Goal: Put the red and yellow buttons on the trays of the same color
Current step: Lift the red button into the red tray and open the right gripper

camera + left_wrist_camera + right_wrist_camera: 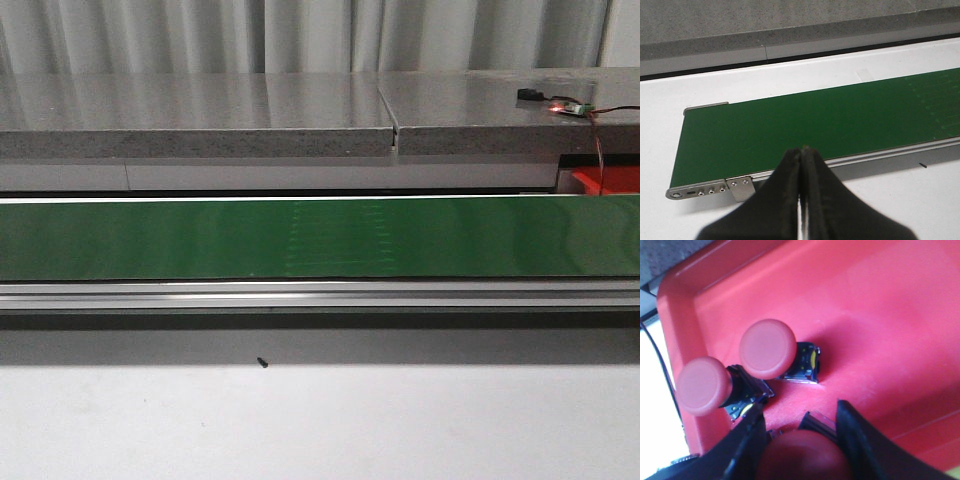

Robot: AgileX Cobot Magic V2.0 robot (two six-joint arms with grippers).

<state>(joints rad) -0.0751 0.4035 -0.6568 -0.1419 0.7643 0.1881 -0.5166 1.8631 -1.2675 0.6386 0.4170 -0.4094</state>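
Observation:
My right gripper [800,412] hangs low over the red tray [880,315], shut on a red button [800,455] whose cap fills the gap between the fingers. Two more red buttons [766,348] [702,386] stand upright in the tray's corner, just beyond the fingertips. My left gripper [801,150] is shut with nothing in it, above the near rail of the green conveyor belt [815,120]. In the front view only a corner of the red tray [605,182] shows at the right, and neither gripper appears. Yellow buttons and all but an edge of the yellow tray are out of view.
The green belt [320,238] runs across the whole width, with a metal rail [320,293] along its near side. Behind it stands a grey stone counter [200,115] carrying a small circuit board with wires [560,103]. A small black screw [262,363] lies on the white table.

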